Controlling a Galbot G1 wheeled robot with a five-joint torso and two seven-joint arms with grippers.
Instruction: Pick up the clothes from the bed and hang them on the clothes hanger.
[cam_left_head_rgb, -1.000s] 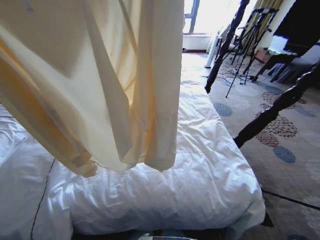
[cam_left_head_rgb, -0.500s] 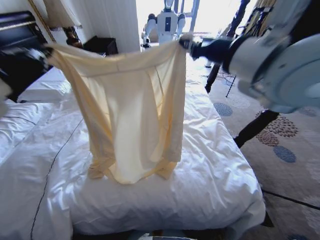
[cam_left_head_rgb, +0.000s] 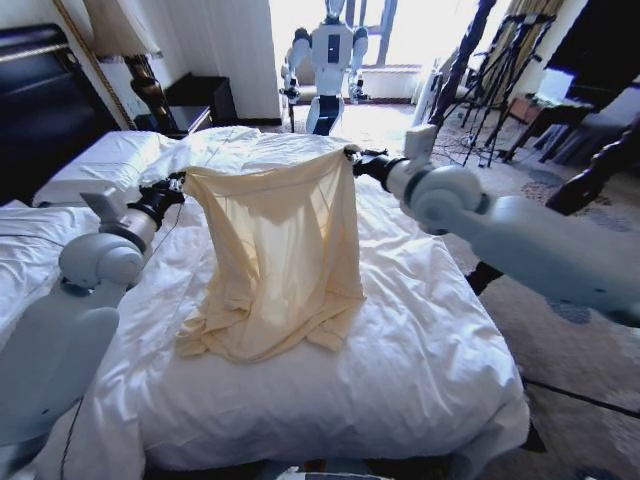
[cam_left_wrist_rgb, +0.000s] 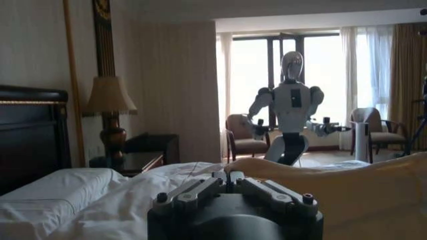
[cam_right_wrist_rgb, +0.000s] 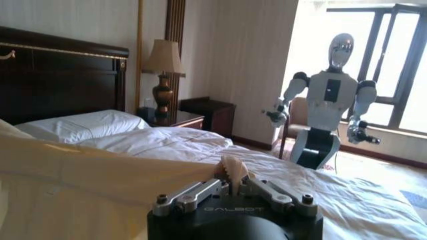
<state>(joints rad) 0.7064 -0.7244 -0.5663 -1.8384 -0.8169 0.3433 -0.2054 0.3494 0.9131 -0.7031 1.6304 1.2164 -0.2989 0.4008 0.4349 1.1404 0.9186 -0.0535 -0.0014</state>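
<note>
"GALBOT" on right hand (cam_right_wrist_rgb: 233, 186), gripping clothes (cam_left_head_rgb: 280, 250)

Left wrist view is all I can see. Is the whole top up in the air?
Observer: No. The head view shows the top raised by its upper edge, while its bottom lies bunched on the bed.
Operator: Who holds the other side?
Observer: The right gripper pinches one upper corner, and the left gripper pinches the other.
Operator: Is it pulled tight?
Observer: The upper edge runs almost straight between them, with a slight sag.
</note>
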